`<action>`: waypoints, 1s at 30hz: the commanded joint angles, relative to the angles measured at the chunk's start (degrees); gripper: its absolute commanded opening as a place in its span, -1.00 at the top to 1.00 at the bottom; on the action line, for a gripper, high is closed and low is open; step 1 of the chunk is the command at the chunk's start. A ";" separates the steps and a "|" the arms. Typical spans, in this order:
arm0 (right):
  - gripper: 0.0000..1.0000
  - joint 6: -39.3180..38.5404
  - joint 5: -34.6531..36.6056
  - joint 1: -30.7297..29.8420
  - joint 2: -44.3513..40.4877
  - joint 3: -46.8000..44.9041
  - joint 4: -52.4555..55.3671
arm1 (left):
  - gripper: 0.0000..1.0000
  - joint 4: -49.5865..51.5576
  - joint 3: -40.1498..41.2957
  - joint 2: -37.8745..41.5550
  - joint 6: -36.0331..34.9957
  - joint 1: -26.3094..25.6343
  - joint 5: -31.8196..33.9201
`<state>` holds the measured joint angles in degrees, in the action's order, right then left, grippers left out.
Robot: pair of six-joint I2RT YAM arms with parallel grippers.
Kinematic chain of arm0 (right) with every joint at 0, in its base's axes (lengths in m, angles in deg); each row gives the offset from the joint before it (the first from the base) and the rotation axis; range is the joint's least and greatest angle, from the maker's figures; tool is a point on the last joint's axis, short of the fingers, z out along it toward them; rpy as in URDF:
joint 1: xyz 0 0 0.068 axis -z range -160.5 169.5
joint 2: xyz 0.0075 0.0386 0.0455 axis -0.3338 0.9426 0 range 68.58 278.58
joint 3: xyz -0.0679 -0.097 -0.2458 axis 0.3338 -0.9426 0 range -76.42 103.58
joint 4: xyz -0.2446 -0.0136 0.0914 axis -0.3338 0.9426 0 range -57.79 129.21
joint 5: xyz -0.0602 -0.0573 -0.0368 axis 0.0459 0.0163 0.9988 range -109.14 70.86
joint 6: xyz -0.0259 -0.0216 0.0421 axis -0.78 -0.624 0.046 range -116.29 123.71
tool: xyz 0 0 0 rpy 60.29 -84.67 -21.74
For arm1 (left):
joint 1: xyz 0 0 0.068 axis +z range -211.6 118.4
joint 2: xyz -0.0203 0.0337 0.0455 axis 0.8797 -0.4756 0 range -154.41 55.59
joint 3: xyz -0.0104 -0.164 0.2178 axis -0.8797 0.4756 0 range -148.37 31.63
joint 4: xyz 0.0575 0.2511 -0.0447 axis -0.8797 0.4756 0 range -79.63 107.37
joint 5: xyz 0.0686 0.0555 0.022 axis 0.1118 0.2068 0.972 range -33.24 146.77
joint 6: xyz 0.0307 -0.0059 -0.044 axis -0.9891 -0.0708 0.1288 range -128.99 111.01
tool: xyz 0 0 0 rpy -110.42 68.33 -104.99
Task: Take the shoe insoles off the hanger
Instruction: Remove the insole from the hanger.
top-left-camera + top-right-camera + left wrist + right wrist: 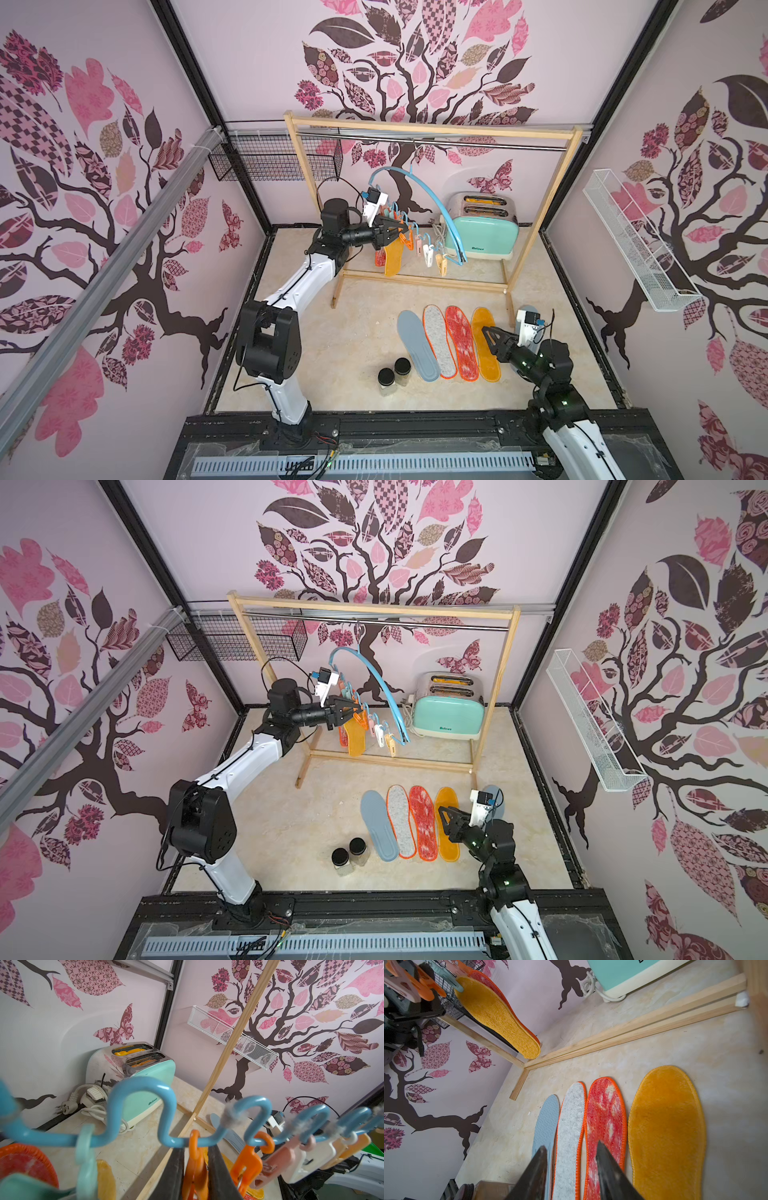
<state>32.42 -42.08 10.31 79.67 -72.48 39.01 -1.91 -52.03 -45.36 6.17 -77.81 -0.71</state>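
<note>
The light blue hanger (441, 212) hangs by its hook from the rail, swung askew. A mustard yellow insole (392, 259) and a red mottled one (379, 258) behind it dangle from its pins. My left gripper (195, 1153) is shut on an orange clothespin (196, 1169) on the wavy bar. On the floor lie grey-blue (417, 345), speckled grey felt (439, 340), red mottled (461, 343) and yellow (486, 349) shoe insoles side by side. Another grey-blue one (525, 311) is partly hidden behind the right wrist. My right gripper (571, 1145) hovers open over them, holding nothing.
The wooden frame (540, 216) with a metal rail stands at the back, its base bar on the floor. A mint toaster (484, 228) sits behind it. Two black-lidded jars (386, 378) stand front left of the insoles. A black wire basket (274, 160) and a white one (636, 241) hang on the walls.
</note>
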 commanded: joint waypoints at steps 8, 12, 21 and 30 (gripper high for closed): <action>0.15 0.55 0.19 -0.84 3.27 1.26 -5.57 | 0.57 2.60 0.43 2.25 -2.32 -0.82 0.74; 0.15 0.64 0.52 -0.92 2.97 1.15 -5.55 | 0.24 5.69 0.12 2.29 -3.12 -1.04 1.00; 0.15 0.64 0.86 -1.00 3.40 1.10 -5.86 | -0.14 8.75 0.69 3.60 -5.49 -1.97 2.19; 0.15 0.62 1.05 -1.03 4.63 1.33 -6.21 | -0.16 12.13 6.96 10.92 -6.42 -3.22 6.48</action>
<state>33.08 -41.62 9.65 83.72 -72.50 34.21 9.13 -46.85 -37.99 0.38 -80.96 3.75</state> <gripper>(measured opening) 0.426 0.579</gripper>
